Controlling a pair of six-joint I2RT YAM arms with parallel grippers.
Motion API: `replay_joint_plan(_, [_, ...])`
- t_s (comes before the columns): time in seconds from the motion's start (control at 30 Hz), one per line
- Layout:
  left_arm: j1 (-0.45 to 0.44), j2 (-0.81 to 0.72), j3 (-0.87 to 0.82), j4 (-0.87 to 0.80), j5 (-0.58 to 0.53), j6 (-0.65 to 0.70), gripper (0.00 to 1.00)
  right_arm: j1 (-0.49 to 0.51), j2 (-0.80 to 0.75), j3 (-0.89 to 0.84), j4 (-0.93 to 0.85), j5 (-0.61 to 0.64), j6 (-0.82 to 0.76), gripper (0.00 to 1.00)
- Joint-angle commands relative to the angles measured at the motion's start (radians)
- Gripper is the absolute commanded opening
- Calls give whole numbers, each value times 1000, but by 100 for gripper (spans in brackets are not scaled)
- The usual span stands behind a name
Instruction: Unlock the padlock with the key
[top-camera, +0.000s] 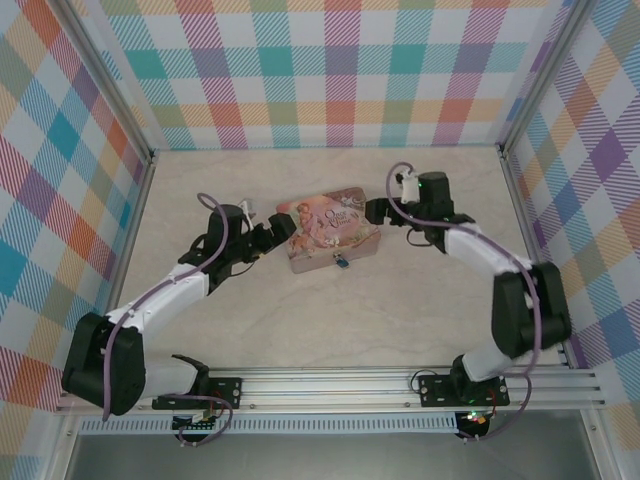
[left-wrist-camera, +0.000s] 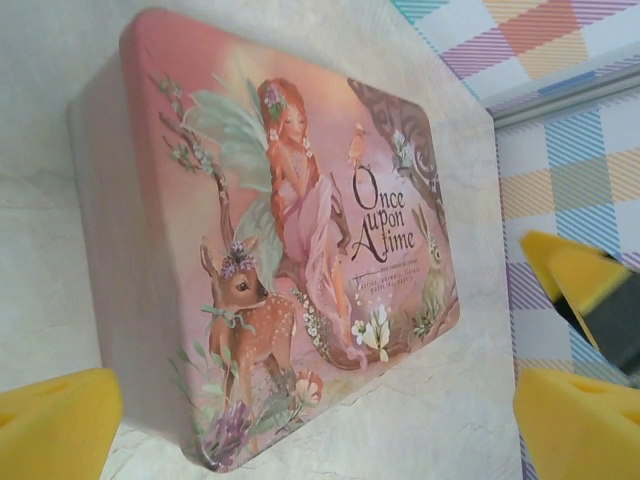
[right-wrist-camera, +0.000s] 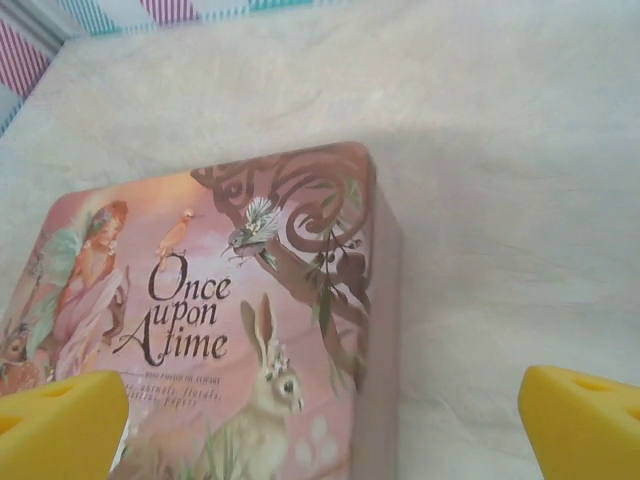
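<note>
The pale marbled tabletop lies within checked walls. The overhead view takes in both arms, the left arm and right arm bending inward toward the middle. Between them lies a pink tin painted with a fairy, flat on the tabletop and turned slightly askew. The left hand sits just beside the tin's left end and the right hand just beside its far right corner. Whether either touches the tin cannot be told from above. The wrist cameras add what the overhead view does not. The left one shows the lid's fairy, fawn and the words "Once upon A time", with that hand's yellow fingertips spread wide apart. The right one shows the rabbit and bird end of the lid, its own fingertips likewise spread wide, gripping nothing. From above, the small blue padlock hangs at the tin's near side, toward the arm bases.
</note>
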Motion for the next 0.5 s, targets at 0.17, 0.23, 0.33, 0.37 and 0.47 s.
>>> replay_joint_plan(0.17, [6, 30, 116, -13, 34, 7, 100, 234, -250, -395, 260, 321, -123, 100])
replay_joint_plan(0.23, [3, 66, 154, 0, 63, 5, 100, 300, -260, -448, 313, 400, -138, 100])
replay_joint_plan(0.33, [-17, 134, 209, 24, 96, 5, 98, 389, -246, -522, 420, 484, -167, 96])
replay_joint_plan(0.37, [-24, 155, 222, 31, 102, 5, 97, 403, -234, -539, 448, 483, -168, 95])
replay_joint_plan(0.47, [-40, 225, 271, 53, 122, 3, 94, 418, -169, -558, 503, 412, -160, 83])
